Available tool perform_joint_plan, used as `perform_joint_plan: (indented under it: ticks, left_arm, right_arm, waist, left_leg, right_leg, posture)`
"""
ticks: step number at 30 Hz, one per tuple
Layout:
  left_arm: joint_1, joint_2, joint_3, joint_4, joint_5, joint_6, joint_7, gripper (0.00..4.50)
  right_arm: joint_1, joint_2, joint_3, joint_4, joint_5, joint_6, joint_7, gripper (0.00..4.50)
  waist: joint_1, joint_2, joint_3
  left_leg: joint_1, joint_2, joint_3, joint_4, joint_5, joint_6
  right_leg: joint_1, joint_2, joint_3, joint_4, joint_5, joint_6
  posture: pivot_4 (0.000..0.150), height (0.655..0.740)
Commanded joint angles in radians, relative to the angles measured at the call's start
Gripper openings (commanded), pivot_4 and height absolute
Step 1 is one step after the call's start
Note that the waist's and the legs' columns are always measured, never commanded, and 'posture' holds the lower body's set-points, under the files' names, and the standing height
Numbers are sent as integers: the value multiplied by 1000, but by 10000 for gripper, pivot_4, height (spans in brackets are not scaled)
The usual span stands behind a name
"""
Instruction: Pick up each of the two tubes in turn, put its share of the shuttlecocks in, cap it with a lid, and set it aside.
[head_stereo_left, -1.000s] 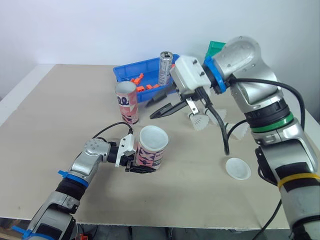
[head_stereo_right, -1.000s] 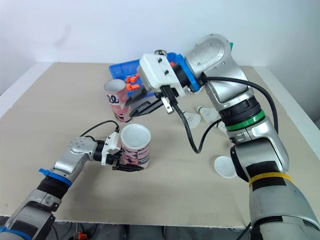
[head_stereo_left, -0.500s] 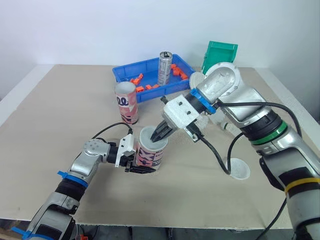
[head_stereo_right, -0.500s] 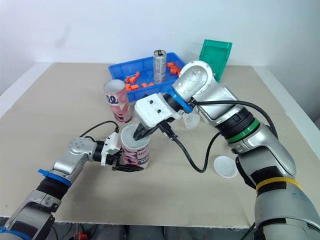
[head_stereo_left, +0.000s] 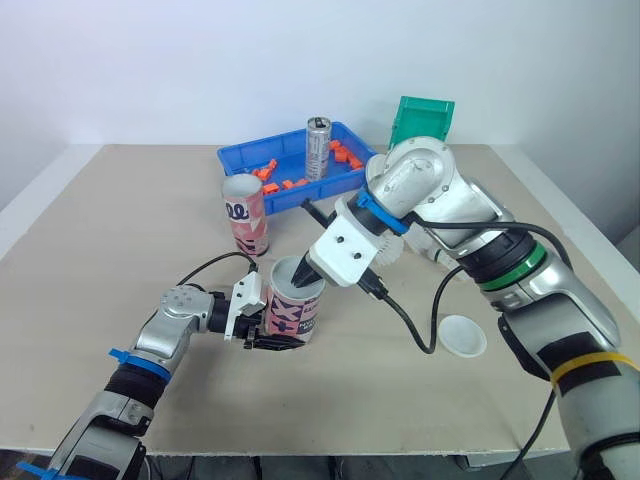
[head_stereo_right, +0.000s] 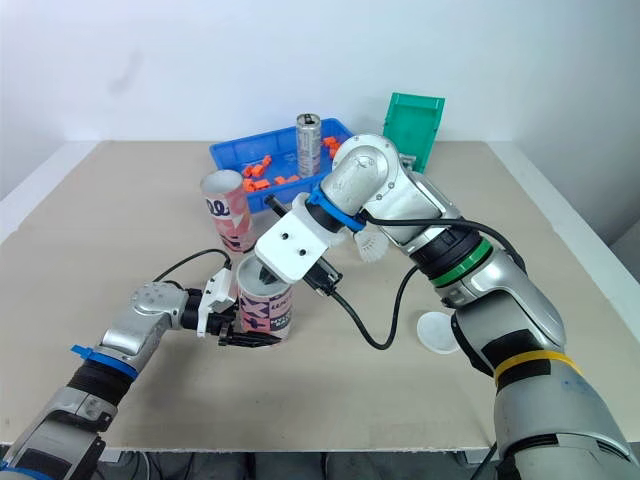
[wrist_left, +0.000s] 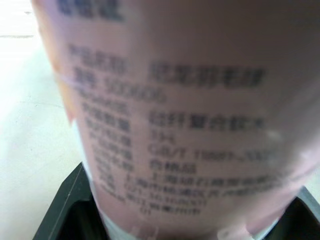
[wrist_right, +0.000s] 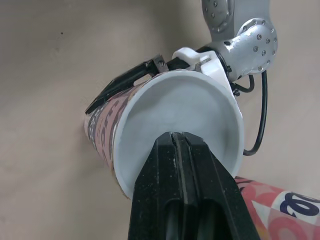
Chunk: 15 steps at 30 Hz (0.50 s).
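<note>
Two left fingers (wrist_left: 67, 212) clasping tube (head_stereo_left: 292, 312), right fingers (wrist_right: 170, 175) inside mouth

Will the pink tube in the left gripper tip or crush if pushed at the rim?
The pink printed cardboard tube looks thin-walled and open-topped, so probably light and dentable at the rim. The left gripper clamps it low, so a sideways push up top might tilt it.

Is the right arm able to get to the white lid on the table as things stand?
Probably yes. The lid lies alone on bare table beside that arm. The right gripper, shut, points into the tube mouth, so it must lift clear first.
</note>
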Motion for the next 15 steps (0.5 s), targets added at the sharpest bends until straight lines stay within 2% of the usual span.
perform_joint_plan:
  ticks: [1, 7, 8, 9, 10, 11, 12, 14, 15]
  left_arm:
    - [30, 15, -38, 24, 68, 27, 19, 28434]
    - [50, 19, -35, 15, 70, 22, 19, 28434]
    - [51, 19, -34, 16, 70, 22, 18, 28434]
    - [50, 19, -33, 17, 70, 20, 18, 28434]
    - [49, 18, -32, 18, 71, 18, 17, 28434]
    - [47, 17, -31, 20, 70, 16, 17, 28434]
    - [44, 14, -27, 23, 67, 11, 19, 28434]
    - [39, 8, -19, 28, 61, 4, 26, 28434]
    - [37, 5, -14, 29, 56, 0, 29, 28434]
  right_arm:
    - [64, 40, 121, 58, -87, 7, 44, 1005]
    - [-26, 105, -98, 55, 212, 301, 44, 1005]
    - [-43, 109, -141, 73, 227, 332, 36, 3432]
    - [-51, 90, -170, 82, 243, 352, 38, 8718]
    - [-50, 69, -191, 83, 256, 370, 40, 10716]
    - [-44, 51, -213, 81, 265, 388, 42, 15508]
    - [-26, 10, -226, 56, 299, 413, 44, 18167]
    - [12, -42, -278, 12, 345, 479, 44, 26478]
    - [39, -71, -318, -24, 377, 530, 32, 28924]
  waist:
    - [-1, 0, -2]
    - [-3, 1, 1]
    - [-2, 2, 4]
    - [-2, 2, 4]
    - [2, 0, 6]
    - [7, 0, 6]
    - [12, 0, 7]
    - [23, -1, 8]
    - [30, -2, 9]
  left_leg:
    - [1, 0, 0, 0, -1, -1]
    - [4, -1, -3, 0, -3, -5]
    - [2, -1, -3, -1, -3, -5]
    - [-2, -2, -3, -1, -3, -5]
    - [-4, -2, -3, -1, -3, -5]
    - [-9, -2, -5, -1, -4, -6]
    - [-15, -3, -6, 0, -4, -6]
    - [-17, -4, -7, 0, -4, -6]
    - [-17, -4, -7, 0, -5, -6]
  right_leg:
    - [0, 0, 0, 0, 0, 0]
    - [-2, -3, -1, -1, 0, -1]
    - [-4, -3, -1, 0, 0, -2]
    - [-7, -3, -1, 0, 1, -2]
    - [-8, -3, -1, 0, 1, -2]
    - [-9, -1, -2, 0, 0, -1]
    - [-11, -1, -2, -1, 0, 0]
    - [-11, -1, -3, -1, -2, 2]
    - [-11, -1, -2, -2, -3, 2]
  posture:
    - [1500, 7400]
    - [1500, 7400]
    - [1500, 7400]
    - [1500, 7400]
    - [1500, 7400]
    - [1500, 7400]
    - [1500, 7400]
    - [1500, 7400]
    - [1500, 7400]
